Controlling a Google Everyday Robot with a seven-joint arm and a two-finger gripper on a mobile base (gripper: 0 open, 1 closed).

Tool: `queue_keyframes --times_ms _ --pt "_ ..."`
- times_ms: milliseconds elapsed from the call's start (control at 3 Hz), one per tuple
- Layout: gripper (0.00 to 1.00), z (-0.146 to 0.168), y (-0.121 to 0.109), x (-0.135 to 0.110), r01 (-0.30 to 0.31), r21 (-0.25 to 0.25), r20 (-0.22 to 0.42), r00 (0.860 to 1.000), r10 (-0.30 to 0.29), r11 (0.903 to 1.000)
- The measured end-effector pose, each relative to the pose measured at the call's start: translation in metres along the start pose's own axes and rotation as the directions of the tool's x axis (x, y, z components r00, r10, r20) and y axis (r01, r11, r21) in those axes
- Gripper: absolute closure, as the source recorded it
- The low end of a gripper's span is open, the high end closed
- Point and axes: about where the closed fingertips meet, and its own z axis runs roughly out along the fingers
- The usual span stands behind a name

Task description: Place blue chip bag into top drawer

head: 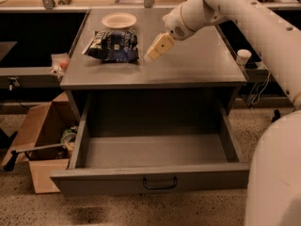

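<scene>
The blue chip bag lies crumpled on the left part of the grey cabinet top, just in front of the cream bowl. My gripper hangs above the cabinet top, a short way right of the bag and not touching it. It holds nothing. The top drawer stands pulled fully out below the cabinet top, its inside bare, with the black handle at the centre of its front panel.
A brown cardboard box with clutter sits on the floor left of the drawer. A small white jar stands on a ledge right of the cabinet. My white arm and base fill the right side. A bench with tools runs behind.
</scene>
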Motion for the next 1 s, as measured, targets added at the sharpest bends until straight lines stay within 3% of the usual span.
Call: queue_keyframes --times_ms 333,667,1000 --pt "0.0 0.029 -0.009 -0.026 -0.028 -0.008 0.094 0.995 0.029 0.9996" --pt "0.0 0.054 -0.01 -0.044 -0.057 -0.046 0.16 0.985 0.064 0.9973" --pt "0.0 0.077 -0.009 -0.054 -0.083 -0.092 0.186 0.977 0.099 0.9923"
